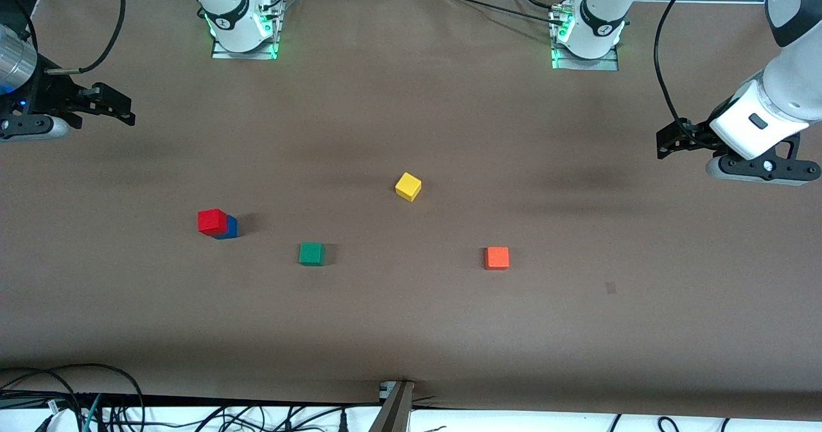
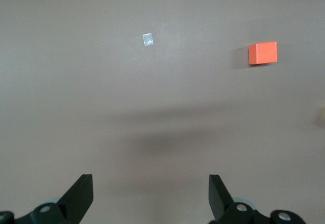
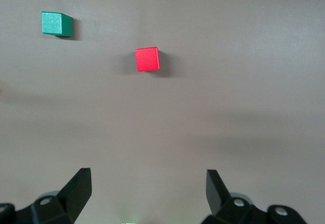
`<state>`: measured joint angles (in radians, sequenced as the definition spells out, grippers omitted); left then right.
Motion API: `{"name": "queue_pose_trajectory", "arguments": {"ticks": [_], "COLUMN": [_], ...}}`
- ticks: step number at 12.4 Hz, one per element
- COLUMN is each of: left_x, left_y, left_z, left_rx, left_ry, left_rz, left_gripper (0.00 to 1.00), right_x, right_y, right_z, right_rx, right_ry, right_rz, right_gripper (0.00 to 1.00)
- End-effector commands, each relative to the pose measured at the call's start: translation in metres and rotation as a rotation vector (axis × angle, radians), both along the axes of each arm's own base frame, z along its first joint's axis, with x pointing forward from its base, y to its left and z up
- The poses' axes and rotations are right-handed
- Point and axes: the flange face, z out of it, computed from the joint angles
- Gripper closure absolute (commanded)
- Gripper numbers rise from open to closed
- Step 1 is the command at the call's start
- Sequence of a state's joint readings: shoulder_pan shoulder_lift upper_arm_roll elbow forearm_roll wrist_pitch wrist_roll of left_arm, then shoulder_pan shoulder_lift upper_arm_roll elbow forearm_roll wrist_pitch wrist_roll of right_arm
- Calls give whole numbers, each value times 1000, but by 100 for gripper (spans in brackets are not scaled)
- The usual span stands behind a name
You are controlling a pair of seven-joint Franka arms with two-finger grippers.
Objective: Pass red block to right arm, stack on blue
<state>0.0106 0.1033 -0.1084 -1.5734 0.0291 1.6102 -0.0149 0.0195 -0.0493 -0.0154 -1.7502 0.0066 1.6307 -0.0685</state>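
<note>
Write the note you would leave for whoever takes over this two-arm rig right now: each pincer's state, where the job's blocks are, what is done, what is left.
Left pincer: open, holding nothing, up over the table at the left arm's end; the arm waits.
Right pincer: open, holding nothing, up over the table at the right arm's end.
Red block: sits on top of the blue block, toward the right arm's end, slightly offset so a strip of blue shows beside it.
Green block, yellow block and orange block lie apart on the table.
Done: red is stacked on blue, both pincers clear of it.
Left: nothing visible.

five cubes (one each: red block (image 1: pixel 212 221), blue (image 1: pixel 229 228), green (image 1: pixel 311 253), yellow (image 1: pixel 408 186), orange (image 1: pixel 497 257)), two arms
</note>
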Motion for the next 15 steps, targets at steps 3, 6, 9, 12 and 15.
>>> {"name": "queue_pose_trajectory", "arguments": {"ticks": [3,6,9,12,15], "left_x": [2,3,3,4,4], "left_y": [-3,-1,-2,-2,-3], "left_z": [3,4,3,2,2], "left_rx": [-13,-13,-13,-11,-13], "left_ry": [2,1,1,3,2], "left_rz": [5,8,8,9,9], "left_gripper": [0,0,0,0,0], "right_x": [-1,-6,-7,-6,-6], "right_y": [1,-1,-2,-1,0], "right_z": [4,5,4,5,11], "right_rx": [-6,-10,-9,-10,-8], "right_ry": [16,54,56,53,43], "right_rz": [-3,-9,-9,-9,-6], "right_gripper": [0,0,0,0,0]}}
